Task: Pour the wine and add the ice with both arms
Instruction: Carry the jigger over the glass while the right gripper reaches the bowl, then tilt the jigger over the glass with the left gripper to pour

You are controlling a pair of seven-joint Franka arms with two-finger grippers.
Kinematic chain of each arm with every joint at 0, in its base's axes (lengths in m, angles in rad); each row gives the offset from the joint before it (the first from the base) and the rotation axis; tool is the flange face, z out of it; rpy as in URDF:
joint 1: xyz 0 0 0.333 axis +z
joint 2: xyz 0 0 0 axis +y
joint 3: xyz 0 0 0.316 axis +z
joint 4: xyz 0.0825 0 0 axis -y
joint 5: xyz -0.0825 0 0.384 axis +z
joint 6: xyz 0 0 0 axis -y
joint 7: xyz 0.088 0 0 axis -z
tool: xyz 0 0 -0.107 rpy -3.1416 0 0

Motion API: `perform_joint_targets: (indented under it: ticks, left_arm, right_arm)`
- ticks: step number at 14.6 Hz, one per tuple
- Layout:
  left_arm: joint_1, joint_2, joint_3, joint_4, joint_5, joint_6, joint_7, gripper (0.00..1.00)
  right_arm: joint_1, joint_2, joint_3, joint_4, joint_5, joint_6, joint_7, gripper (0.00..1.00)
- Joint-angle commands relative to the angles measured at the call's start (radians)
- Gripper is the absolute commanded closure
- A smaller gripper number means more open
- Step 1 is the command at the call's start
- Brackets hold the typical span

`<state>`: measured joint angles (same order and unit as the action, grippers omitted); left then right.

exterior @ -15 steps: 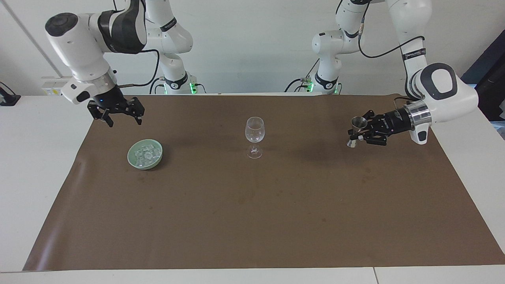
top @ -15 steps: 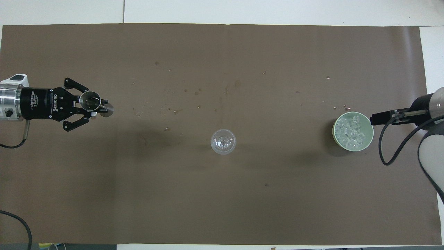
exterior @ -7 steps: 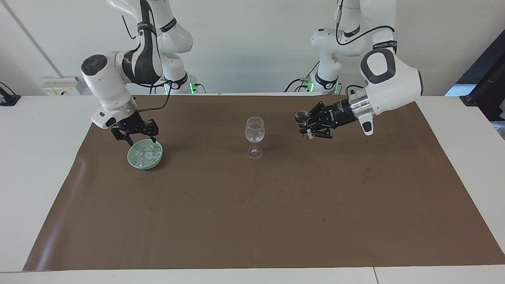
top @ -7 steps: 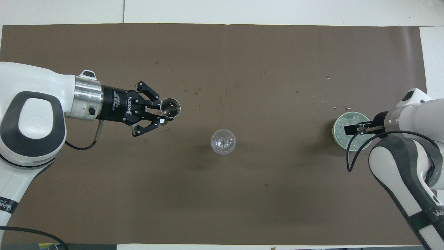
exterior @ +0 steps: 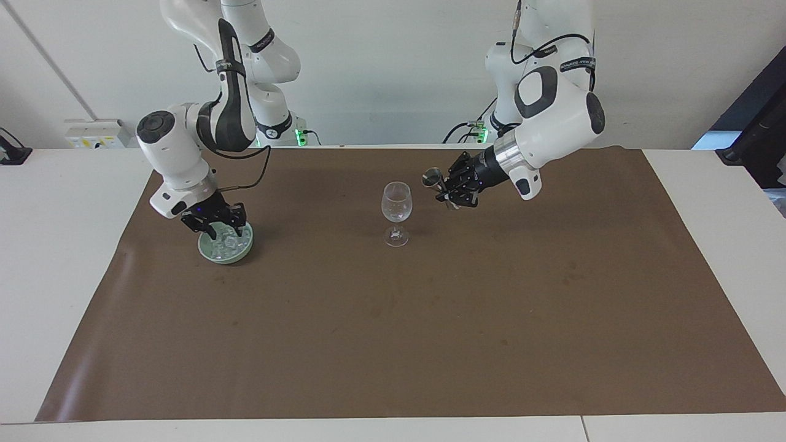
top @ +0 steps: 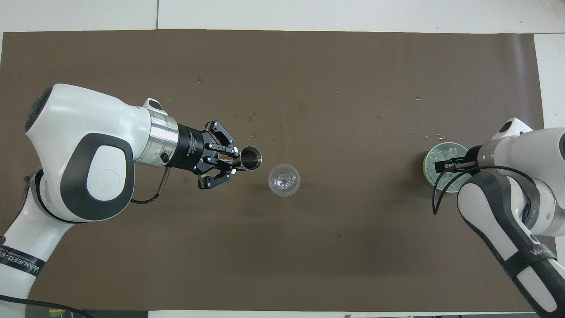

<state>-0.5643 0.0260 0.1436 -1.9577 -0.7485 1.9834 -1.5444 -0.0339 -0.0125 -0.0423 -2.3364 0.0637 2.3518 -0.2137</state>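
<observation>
Ice cubes [exterior: 226, 244]: piled in pale green round bowl [exterior: 241, 255], right arm's end of desk.
Right gripper [exterior: 216, 224]: jaws spread, in bowl.
Left gripper [exterior: 447, 188]: jaws pinching small steel jigger [exterior: 431, 179] beside clear stemmed glass [exterior: 396, 204].

Brown mat [exterior: 393, 344] covers most of white table [exterior: 61, 258]. In the overhead view, small dark specks [top: 251, 117] dot the mat at 11 o'clock from centre. In the facing view, white socket strip [exterior: 92, 132] at 10 o'clock, black object [exterior: 12, 153] at 9 o'clock edge.
</observation>
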Motion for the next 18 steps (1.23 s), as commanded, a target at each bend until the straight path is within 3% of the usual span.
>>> perform_joint_targets:
  ticks: [1, 10, 18]
  left_arm:
    - [-0.048, -0.032, 0.011, -0.03, 0.084, 0.034, -0.057, 1.0]
    - [-0.178, -0.021, 0.008, -0.027, 0.383, 0.135, -0.273, 1.0]
    - [-0.246, -0.015, 0.008, -0.003, 0.644, 0.127, -0.414, 1.0]
  right_arm:
    - [-0.014, -0.007, 0.004, -0.031, 0.024, 0.027, -0.024, 0.37]
    - [-0.026, -0.004, 0.004, -0.04, 0.024, 0.078, -0.021, 0.42]
    - [-0.02, 0.011, 0.005, -0.043, 0.024, 0.09, -0.015, 0.47]
